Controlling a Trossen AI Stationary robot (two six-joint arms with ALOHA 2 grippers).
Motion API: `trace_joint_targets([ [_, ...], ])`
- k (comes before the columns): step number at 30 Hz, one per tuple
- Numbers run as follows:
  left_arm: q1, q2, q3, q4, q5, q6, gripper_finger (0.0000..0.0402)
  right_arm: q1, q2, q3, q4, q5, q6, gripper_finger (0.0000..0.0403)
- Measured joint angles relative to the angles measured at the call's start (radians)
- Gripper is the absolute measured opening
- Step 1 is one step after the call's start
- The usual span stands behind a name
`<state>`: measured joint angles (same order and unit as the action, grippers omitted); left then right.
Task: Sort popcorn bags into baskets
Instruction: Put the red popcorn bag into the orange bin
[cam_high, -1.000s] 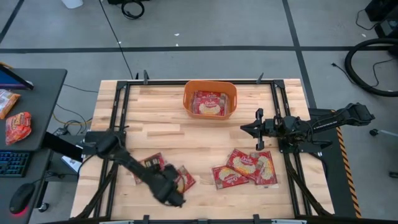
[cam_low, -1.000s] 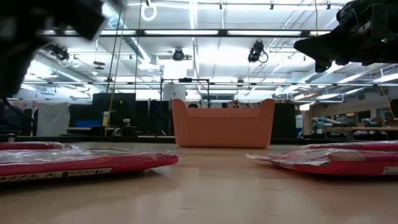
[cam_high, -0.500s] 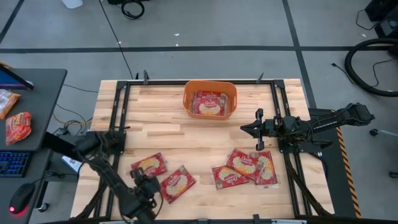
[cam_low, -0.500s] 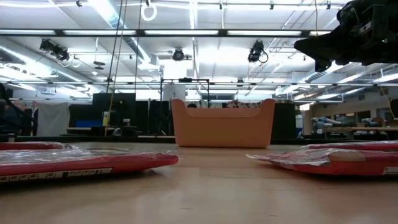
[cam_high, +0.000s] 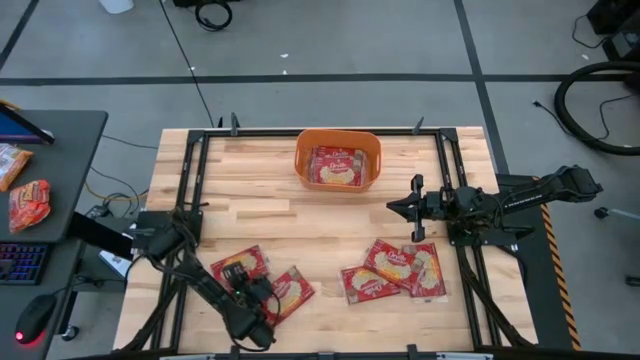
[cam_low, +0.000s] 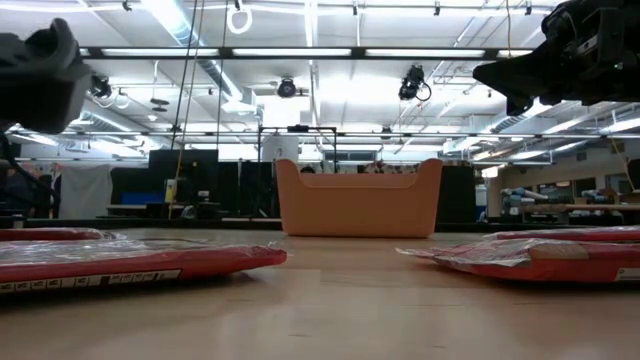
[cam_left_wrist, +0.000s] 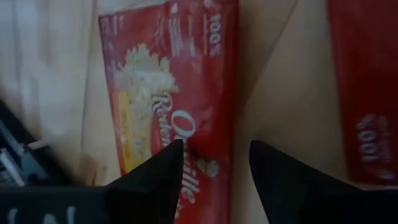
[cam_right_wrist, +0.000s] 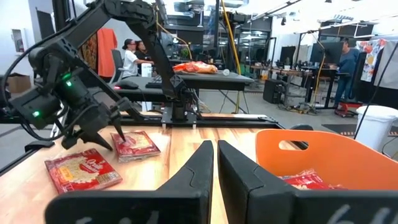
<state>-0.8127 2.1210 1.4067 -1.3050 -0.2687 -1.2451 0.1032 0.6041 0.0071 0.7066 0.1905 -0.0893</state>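
Two red popcorn bags (cam_high: 240, 268) (cam_high: 290, 290) lie flat near the table's near-left edge. A cluster of three more (cam_high: 395, 268) lies near-right. The orange basket (cam_high: 338, 160) stands at the far middle with bags inside. My left gripper (cam_left_wrist: 214, 162) is open and points down over the left pair, above one bag (cam_left_wrist: 168, 93), with the other (cam_left_wrist: 360, 93) beside it. The right wrist view shows its fingers (cam_right_wrist: 109, 134) just over that bag (cam_right_wrist: 134, 144). My right gripper (cam_right_wrist: 216, 168) is shut and hovers level above the table's right side (cam_high: 415, 210).
Black frame rails (cam_high: 190, 200) run along the table's sides. Bare wood (cam_high: 300, 225) lies between the basket and the bags. A side desk (cam_high: 40, 170) with more packets stands left of the table. People (cam_right_wrist: 134, 53) are in the room beyond.
My left arm swung toward the table's near-left corner, off the two bags, then came back to the right and now stands over them again. The bags have not moved.
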Motion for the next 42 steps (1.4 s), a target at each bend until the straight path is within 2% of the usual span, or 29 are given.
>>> trace_joint_targets([
  [7, -0.018, 0.053, 0.003, -0.058, 0.04, -0.001, 0.0164, 0.0, 0.0, 0.0, 0.0, 0.0, 0.0, 0.0027],
  [11, -0.022, 0.064, 0.001, -0.068, 0.045, 0.019, 0.0116, 0.0, 0.0, 0.0, 0.002, 0.0, 0.0, 0.0027],
  [16, -0.01, 0.057, 0.0, -0.077, 0.059, 0.05, 0.0024, 0.0, 0.0, 0.0, 0.003, 0.0, 0.0, 0.0027],
  [19, 0.011, 0.037, 0.014, -0.126, 0.041, 0.119, 0.0019, 0.0, 0.0, 0.0, 0.003, 0.0, 0.0, 0.0027],
  [24, 0.07, -0.048, 0.099, -0.18, -0.094, 0.308, 0.0019, 0.0, 0.0, 0.0, 0.004, 0.0, 0.0, 0.0027],
  [32, 0.255, -0.119, 0.28, -0.224, -0.393, 0.478, 0.0019, 0.0, 0.0, 0.0, 0.011, 0.0, 0.0, 0.0027],
  [36, 0.373, -0.119, 0.303, -0.139, -0.54, 0.628, 0.0019, 0.0, 0.0, 0.0, 0.01, 0.0, 0.0, 0.0027],
  [39, 0.456, -0.118, 0.303, -0.052, -0.589, 0.796, 0.0019, 0.0, 0.0, 0.0, 0.01, 0.0, -0.001, 0.0027],
  [42, 0.526, -0.118, 0.303, 0.117, -0.614, 0.99, 0.0019, 0.0, 0.0, 0.0, 0.01, 0.0, -0.012, 0.0027],
])
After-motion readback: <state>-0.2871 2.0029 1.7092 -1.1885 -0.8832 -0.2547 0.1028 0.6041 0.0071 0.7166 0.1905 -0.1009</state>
